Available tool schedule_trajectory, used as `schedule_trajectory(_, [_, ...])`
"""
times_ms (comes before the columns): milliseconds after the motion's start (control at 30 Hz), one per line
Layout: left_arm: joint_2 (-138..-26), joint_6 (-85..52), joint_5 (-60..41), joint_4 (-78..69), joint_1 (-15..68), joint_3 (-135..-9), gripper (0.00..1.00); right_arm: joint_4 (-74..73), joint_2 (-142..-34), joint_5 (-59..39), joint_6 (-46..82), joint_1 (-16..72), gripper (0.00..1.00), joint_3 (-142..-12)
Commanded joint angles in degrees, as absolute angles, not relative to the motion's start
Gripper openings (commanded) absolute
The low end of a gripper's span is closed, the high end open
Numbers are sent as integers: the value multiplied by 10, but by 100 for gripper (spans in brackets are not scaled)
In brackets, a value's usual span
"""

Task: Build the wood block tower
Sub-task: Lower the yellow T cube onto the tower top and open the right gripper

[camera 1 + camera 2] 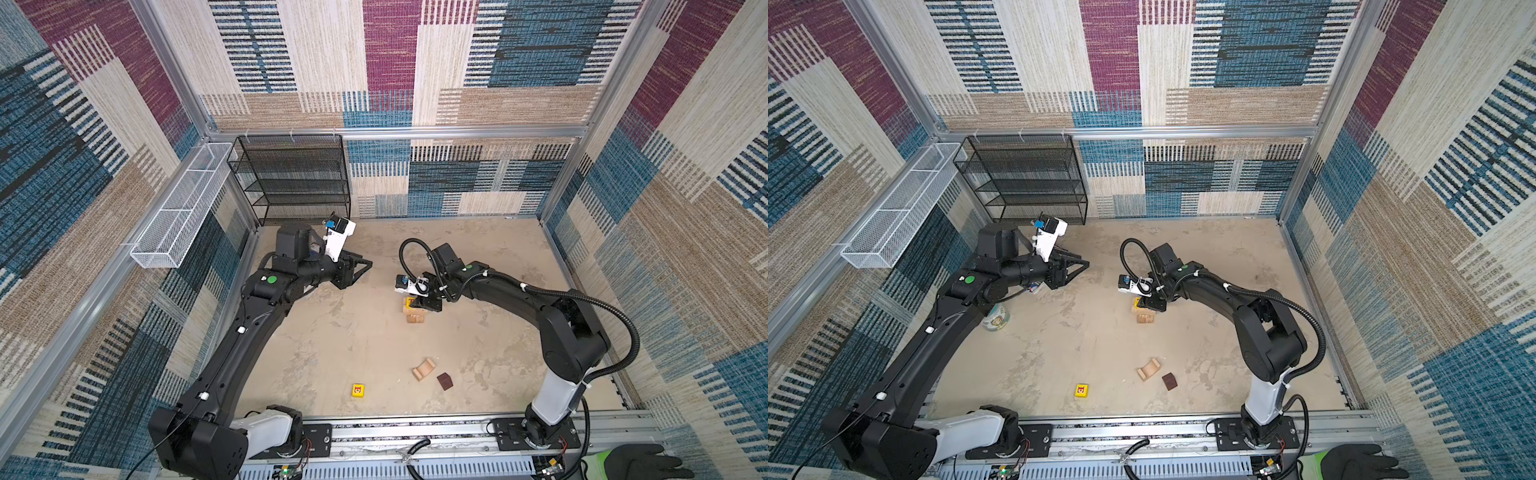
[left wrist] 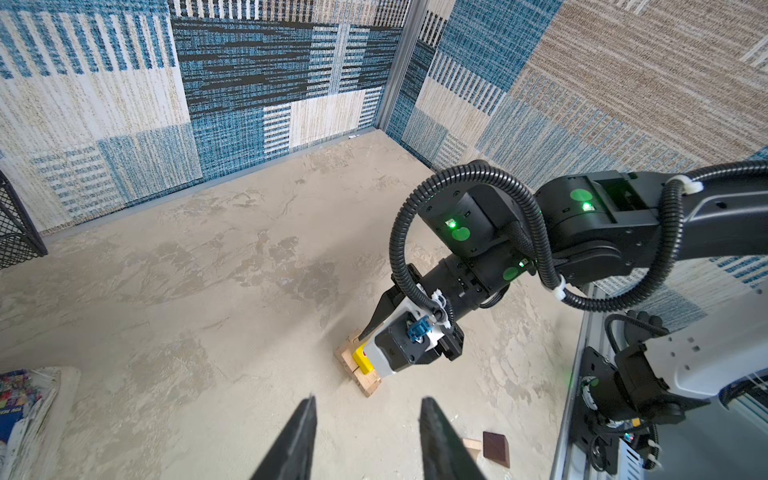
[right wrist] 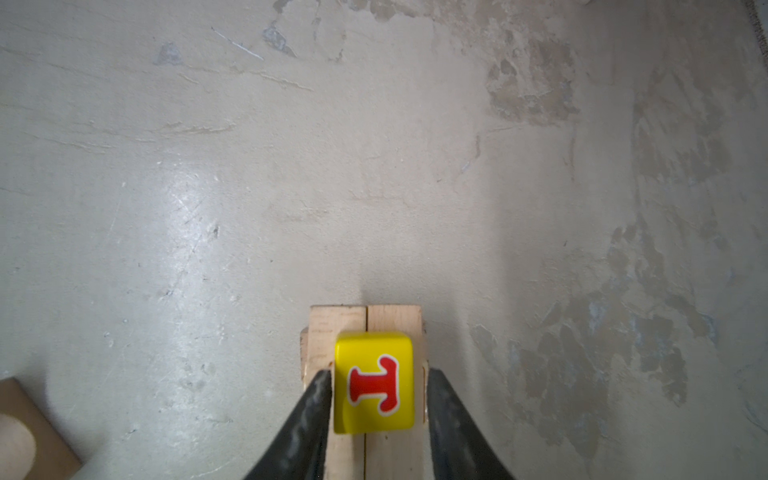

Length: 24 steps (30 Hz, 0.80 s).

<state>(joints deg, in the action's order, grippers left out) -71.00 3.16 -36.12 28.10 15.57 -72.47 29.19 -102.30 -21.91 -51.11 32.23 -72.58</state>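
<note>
In both top views, a stack of pale bars (image 1: 415,318) carries one yellow T cube (image 1: 409,302), half hidden under the right arm (image 1: 498,286). Well apart from the stack, on its near side, lie one arch (image 1: 424,369), one dark brown cube (image 1: 444,381) and a second yellow cube (image 1: 358,390).

Left wrist view: the left gripper (image 2: 368,400) hangs spread and empty short of the stack, hiding most of the arch.

Right wrist view: the right gripper (image 3: 379,374) straddles the T cube, jaws parted with a gap on one side. Two bars show on top of the stack; the layer beneath is barely visible.

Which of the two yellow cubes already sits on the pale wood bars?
The yellow cube with the red T, standing inside the right claw. The other yellow cube, with a red picture, lies alone on the floor.
</note>
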Motion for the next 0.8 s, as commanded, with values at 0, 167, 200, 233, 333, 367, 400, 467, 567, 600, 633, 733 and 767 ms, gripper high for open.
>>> schedule_trajectory(0, [-709,43,-358,287,156,-730,45,294,-1019,-227,-511,323,42,-730])
schedule_trajectory(167, [-709,44,-355,287,156,-729,45,290,-1010,-231,-508,322,46,-730])
schedule_trajectory(200, [-709,45,-355,287,156,-729,45,288,-1008,-232,-508,322,46,-730])
schedule_trajectory(233, [-709,44,-355,287,156,-730,45,287,-1005,-232,-508,322,47,-729])
schedule_trajectory(333, [-709,45,-355,287,156,-729,45,284,-1001,-229,-509,322,47,-727])
schedule_trajectory(367, [-708,45,-355,287,156,-729,45,283,-999,-229,-509,322,47,-726])
schedule_trajectory(400, [-709,46,-355,287,156,-729,45,283,-998,-228,-509,322,47,-724])
schedule_trajectory(467, [-708,46,-354,288,156,-729,45,279,-995,-227,-510,322,47,-721])
schedule_trajectory(567, [-708,46,-353,287,156,-730,45,274,-987,-225,-509,322,48,-719])
schedule_trajectory(600, [-708,46,-354,288,156,-730,45,270,-984,-223,-508,322,48,-716])
schedule_trajectory(633, [-708,45,-354,287,155,-730,45,265,-980,-222,-509,322,47,-714])
schedule_trajectory(733, [-707,44,-354,288,156,-730,45,255,-962,-223,-507,322,47,-710])
schedule_trajectory(767, [-707,44,-353,289,156,-731,45,252,-955,-228,-504,323,47,-710])
